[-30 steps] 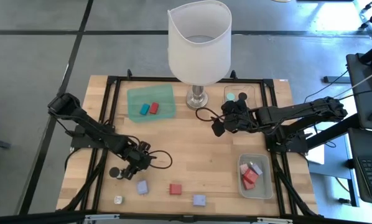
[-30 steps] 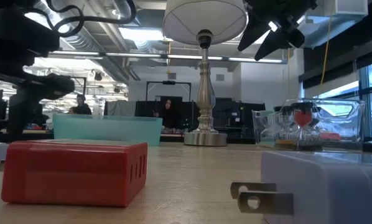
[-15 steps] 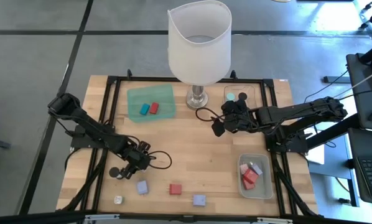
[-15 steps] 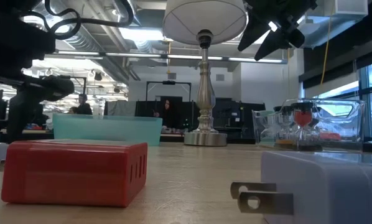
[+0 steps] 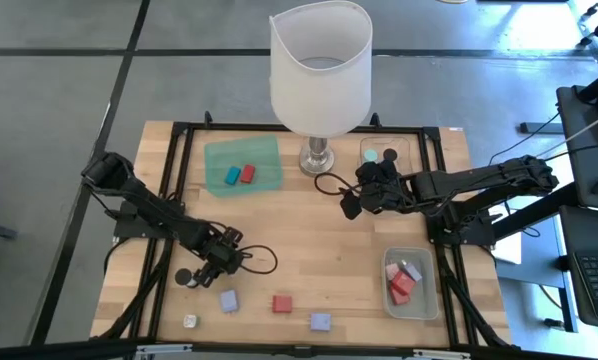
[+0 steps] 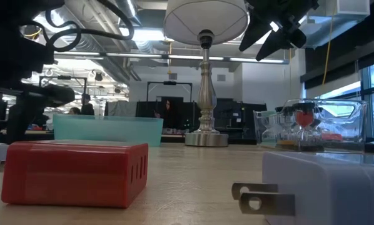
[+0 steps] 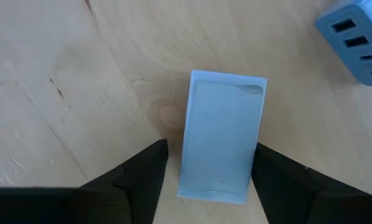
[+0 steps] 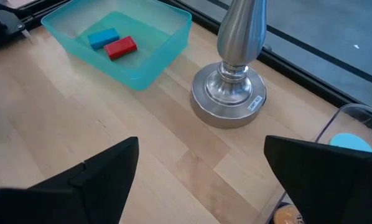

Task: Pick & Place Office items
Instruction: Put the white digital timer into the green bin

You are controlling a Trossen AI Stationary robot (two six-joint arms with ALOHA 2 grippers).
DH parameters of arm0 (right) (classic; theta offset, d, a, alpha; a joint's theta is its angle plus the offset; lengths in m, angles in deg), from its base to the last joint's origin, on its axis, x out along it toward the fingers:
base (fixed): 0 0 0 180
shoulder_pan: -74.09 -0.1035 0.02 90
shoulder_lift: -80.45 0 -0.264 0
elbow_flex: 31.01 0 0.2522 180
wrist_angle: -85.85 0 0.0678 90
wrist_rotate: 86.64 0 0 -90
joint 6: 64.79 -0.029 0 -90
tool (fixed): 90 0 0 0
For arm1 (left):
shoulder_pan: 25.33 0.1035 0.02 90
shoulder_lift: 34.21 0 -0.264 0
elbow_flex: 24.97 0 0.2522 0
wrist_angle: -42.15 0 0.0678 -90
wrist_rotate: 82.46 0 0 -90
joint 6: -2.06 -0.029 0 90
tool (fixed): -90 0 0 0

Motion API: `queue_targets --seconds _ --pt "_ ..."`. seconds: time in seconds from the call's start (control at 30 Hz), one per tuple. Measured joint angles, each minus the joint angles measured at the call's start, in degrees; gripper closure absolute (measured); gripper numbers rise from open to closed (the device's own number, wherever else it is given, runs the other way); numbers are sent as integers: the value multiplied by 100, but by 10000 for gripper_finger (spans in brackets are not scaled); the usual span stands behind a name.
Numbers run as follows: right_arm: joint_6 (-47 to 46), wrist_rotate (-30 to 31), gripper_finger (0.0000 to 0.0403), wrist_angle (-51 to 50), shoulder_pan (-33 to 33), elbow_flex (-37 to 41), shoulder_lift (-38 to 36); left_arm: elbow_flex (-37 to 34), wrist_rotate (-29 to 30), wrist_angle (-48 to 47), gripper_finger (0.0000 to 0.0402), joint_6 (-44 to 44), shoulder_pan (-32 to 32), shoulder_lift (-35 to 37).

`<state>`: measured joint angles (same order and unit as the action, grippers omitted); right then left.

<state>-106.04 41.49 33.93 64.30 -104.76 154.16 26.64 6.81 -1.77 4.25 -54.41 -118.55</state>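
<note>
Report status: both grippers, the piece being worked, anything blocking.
Left gripper open, low, fingers straddling the pale blue block. Right gripper open, raised beside the lamp. Blue charger lies apart from the block, no obstruction visible.

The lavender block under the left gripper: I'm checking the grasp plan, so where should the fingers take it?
Grip the lavender block across its two long flat sides, coming straight down. The left gripper is open with a finger on either side, and the block lies flat on the table.
</note>
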Motion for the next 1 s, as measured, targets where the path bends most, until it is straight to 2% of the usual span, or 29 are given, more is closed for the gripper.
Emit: queue_targets --seconds 0.2,0.37,0.57,0.77,1.0 --pt "2 0 52 0 0 0 0 -5 37 -4 251 9 7 19" --pt "2 0 52 0 -2 0 0 115 59 -239 251 318 147 27" --pt "-26 0 52 0 0 0 0 512 806 -951 251 422 597 504" --pt "-177 -1 52 2 0 0 0 982 1985 -1146 248 233 1418 1318" --pt "-328 0 52 6 0 0 0 1256 2462 -1046 246 -90 2904 2197"
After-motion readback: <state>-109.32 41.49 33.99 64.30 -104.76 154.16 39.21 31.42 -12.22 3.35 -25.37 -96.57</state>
